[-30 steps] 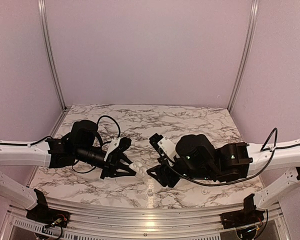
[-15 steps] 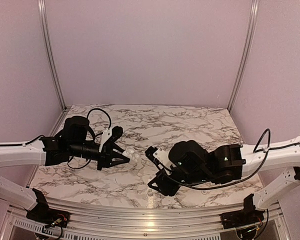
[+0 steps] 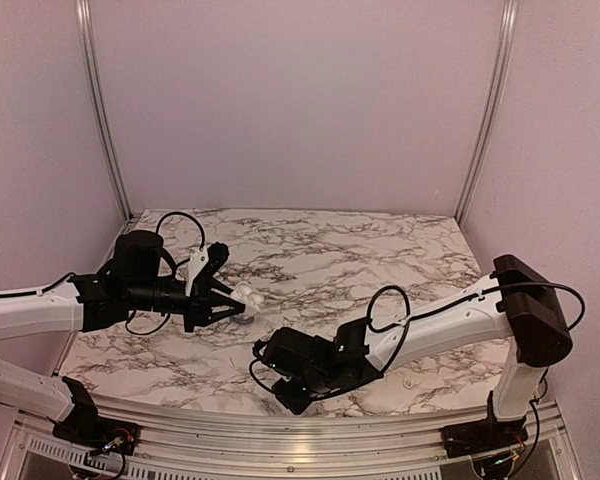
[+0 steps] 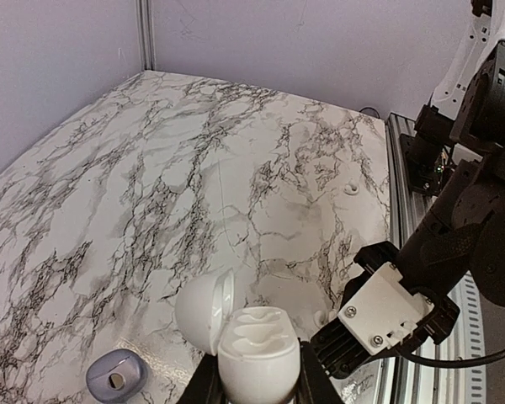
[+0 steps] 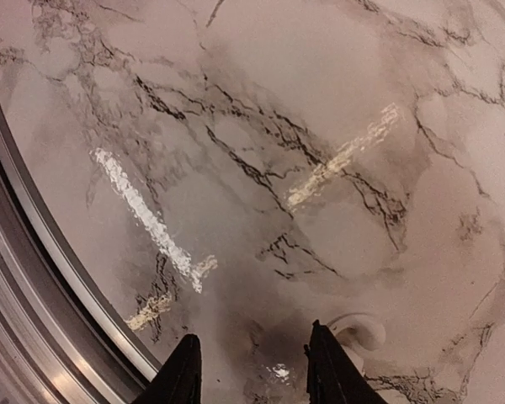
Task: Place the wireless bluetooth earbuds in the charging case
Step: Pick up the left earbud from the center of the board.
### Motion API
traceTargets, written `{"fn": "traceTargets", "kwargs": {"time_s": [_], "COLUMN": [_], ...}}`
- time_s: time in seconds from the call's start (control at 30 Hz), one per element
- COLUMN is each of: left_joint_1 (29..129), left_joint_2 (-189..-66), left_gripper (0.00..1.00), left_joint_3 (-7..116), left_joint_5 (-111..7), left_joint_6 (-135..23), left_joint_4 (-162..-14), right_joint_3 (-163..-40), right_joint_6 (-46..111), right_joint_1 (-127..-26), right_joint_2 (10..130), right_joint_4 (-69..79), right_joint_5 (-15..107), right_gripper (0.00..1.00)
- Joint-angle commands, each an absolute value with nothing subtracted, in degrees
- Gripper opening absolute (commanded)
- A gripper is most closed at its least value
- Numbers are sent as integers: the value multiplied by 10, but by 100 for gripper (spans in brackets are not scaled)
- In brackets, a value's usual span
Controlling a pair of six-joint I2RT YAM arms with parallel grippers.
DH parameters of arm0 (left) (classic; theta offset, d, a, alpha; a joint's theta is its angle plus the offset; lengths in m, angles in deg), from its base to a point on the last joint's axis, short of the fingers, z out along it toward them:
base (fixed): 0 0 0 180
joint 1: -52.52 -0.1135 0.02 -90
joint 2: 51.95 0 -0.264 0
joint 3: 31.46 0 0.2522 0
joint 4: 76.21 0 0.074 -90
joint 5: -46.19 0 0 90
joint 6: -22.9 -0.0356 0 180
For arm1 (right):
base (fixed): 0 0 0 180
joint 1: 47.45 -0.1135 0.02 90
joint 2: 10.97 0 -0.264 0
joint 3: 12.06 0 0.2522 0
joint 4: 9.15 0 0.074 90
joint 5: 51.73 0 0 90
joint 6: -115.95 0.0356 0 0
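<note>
Two fingers of the left gripper (image 4: 257,389) pinch the white case (image 4: 257,352), its lid (image 4: 204,310) hinged open, above the marble table (image 4: 151,168). A small lavender piece (image 4: 116,376) lies on the table nearby. The right gripper (image 5: 254,374) hangs spread and empty, low beside the front rail (image 5: 34,278).

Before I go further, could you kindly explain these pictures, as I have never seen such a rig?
A left arm and a right arm, both robotic, are bolted at the near edge of a marble table. One picture looks down from above and behind them; the others come from a camera on each wrist. The left pincer grips a small white charging case, its lid open. The right pincer is open and empty, low over the marble by the front rail. A small lavender-grey object lies on the table. I cannot pick out the earbuds.
</note>
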State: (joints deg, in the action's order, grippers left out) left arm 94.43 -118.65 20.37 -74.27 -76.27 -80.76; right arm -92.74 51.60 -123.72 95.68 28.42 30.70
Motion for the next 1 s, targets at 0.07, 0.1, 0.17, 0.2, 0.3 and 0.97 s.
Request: {"fn": "traceTargets", "kwargs": {"time_s": [0.07,0.1,0.17,0.2,0.3,0.97], "left_joint_1": [940,940,940,940,940,940], "left_joint_2": [-1180,-1180,-1181,-1182,-1182,-1182], "left_gripper": [0,0,0,0,0,0], "left_joint_3": [199,199,200,201,201,201], "left_joint_5": [-741,-742,-744,-745,-747,-749], "left_joint_6": [-758,-758,-758,-758,-758,-758], "left_joint_4": [-790,-790,-790,-790,-790,-791], "right_joint_3": [-955,-953,-948,-944,-938,-909], "right_joint_6": [532,534,535,537,540,567], "right_joint_1": [-1232,-1232,-1232,-1232,-1232,-1231], "right_joint_2": [968,967,964,962,961,941], "right_joint_4": [300,303,305,303,306,334], "right_joint_5": [272,270,267,265,257,209], "right_gripper": [37,37,36,36,36,21]}}
